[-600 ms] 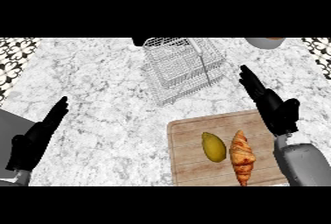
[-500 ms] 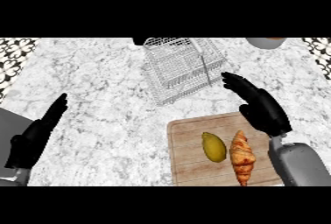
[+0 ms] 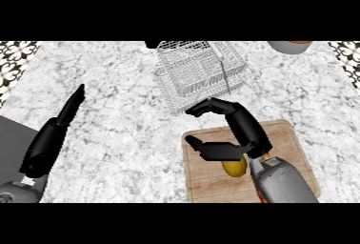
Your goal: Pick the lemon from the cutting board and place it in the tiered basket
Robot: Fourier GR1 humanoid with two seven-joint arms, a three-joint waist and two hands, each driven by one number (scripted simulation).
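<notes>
Head view, left to right: left hand [image 3: 53, 138] resting at the counter's left, fingers straight, holding nothing. Wire tiered basket [image 3: 200, 71] standing at top centre, seemingly nothing in it. Right hand [image 3: 228, 131] hovering over the wooden cutting board [image 3: 292, 138], fingers curling above the lemon [image 3: 234, 167], not yet grasping. Reaching step; next, lowering and closing round the lemon.

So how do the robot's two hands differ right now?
The left hand lies straight and flat over the marble counter at the left, far from the cutting board. The right hand hangs over that board, fingers bent, thumb beside the lemon. Both are black; neither holds anything.
</notes>
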